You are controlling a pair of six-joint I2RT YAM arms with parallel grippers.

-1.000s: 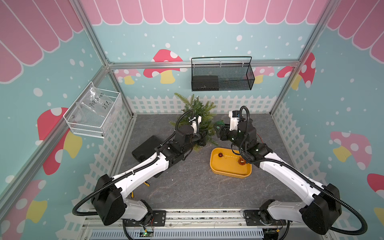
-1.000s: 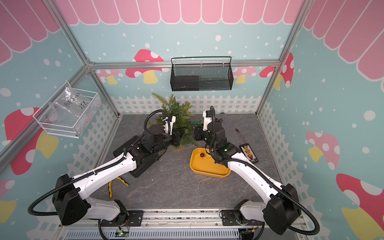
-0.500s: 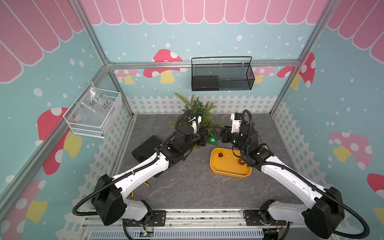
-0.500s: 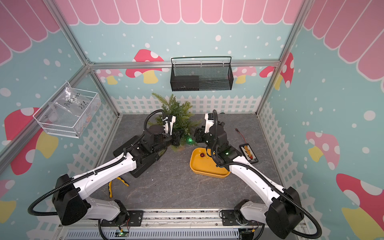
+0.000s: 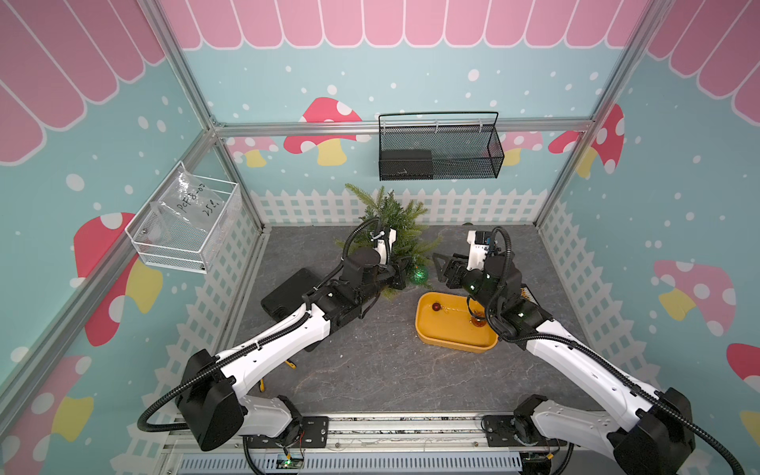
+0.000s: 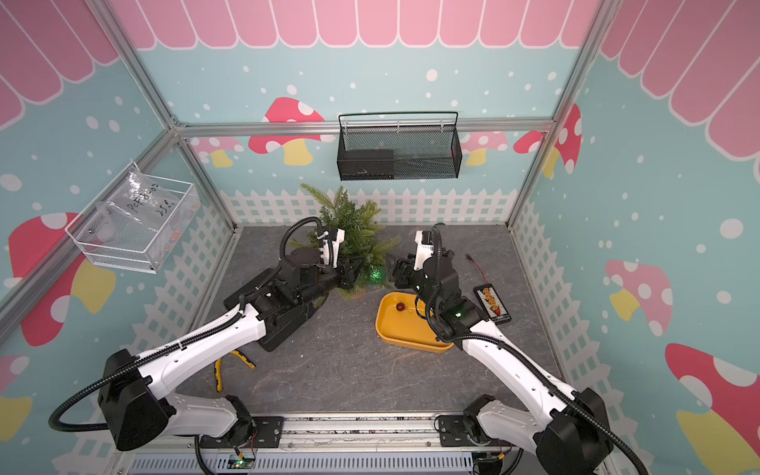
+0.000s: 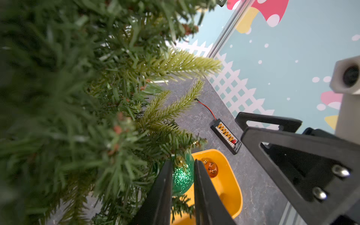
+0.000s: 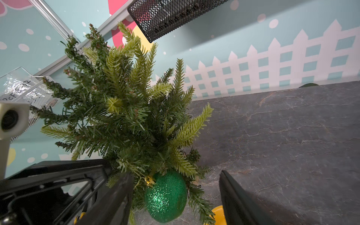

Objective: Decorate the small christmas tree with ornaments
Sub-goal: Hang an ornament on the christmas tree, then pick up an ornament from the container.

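In both top views the small christmas tree (image 5: 390, 222) stands on the grey surface (image 5: 370, 370) at the upper middle of the floor area, just in front of the painted white fence (image 5: 304, 205). The glittery green ball (image 5: 419, 273) hangs by its gold cap from a low branch at the tree's lower right in the frame, close to the surface; whether it touches it I cannot tell.

The left gripper (image 5: 401, 275) reaches in from the lower left and sits just beside that ball, among the lowest needles. The left wrist view shows its two black fingers (image 7: 161, 194) parted by a narrow gap with nothing pinched between them, and the green ball shows beyond the gap. The right gripper (image 5: 442, 267) hangs just right of the ball. In the right wrist view its fingers (image 8: 233, 198) stand wide apart, released, and the ball touches neither.

The yellow tray (image 5: 452, 341) lies right of centre, just below the ball. It holds the small red ball (image 5: 436, 306) near its upper left corner and the orange-gold ball (image 5: 477, 322) toward its right side, partly hidden by the right arm's cable.

A black mesh basket (image 5: 440, 148) hangs on the back wall above the tree, and a white wire basket (image 5: 185, 222) hangs on the left wall. In a top view a connector board (image 6: 493, 306) lies right of the tray
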